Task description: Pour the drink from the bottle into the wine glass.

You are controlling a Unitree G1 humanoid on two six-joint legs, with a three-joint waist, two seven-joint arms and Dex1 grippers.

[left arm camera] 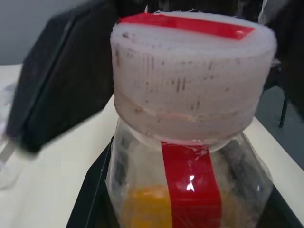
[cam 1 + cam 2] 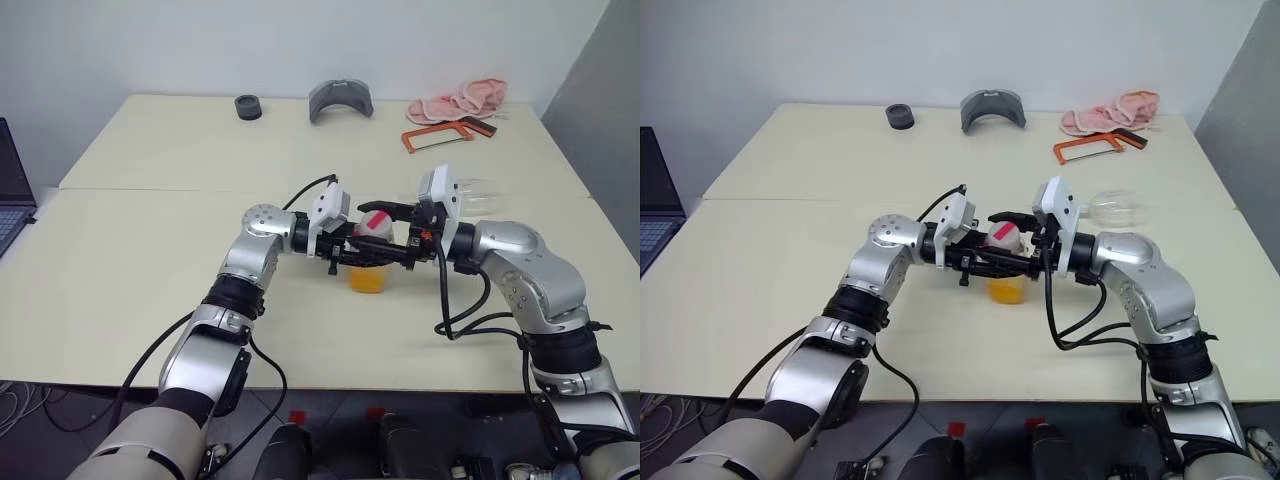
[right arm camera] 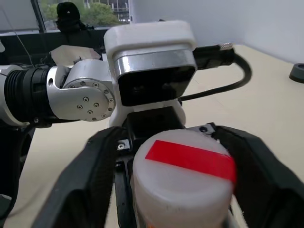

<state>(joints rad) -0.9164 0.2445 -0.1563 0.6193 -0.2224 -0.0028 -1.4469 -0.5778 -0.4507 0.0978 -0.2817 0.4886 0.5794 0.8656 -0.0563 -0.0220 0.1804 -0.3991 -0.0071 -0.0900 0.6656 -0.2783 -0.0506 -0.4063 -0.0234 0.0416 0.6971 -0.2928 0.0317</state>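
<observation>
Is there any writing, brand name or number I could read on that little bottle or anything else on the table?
None can be read.
The bottle carries a plain red strip down its body and across its cap, with no letters or numbers on it.
The grey marks on the cap's side are scuffs, not text.

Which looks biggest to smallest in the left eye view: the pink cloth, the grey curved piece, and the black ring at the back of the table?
1. Pink cloth, widest.
2. Grey curved piece, clearly narrower.
3. Black ring, smallest.
All three lie along the far edge, so nearness hardly skews this.
</observation>
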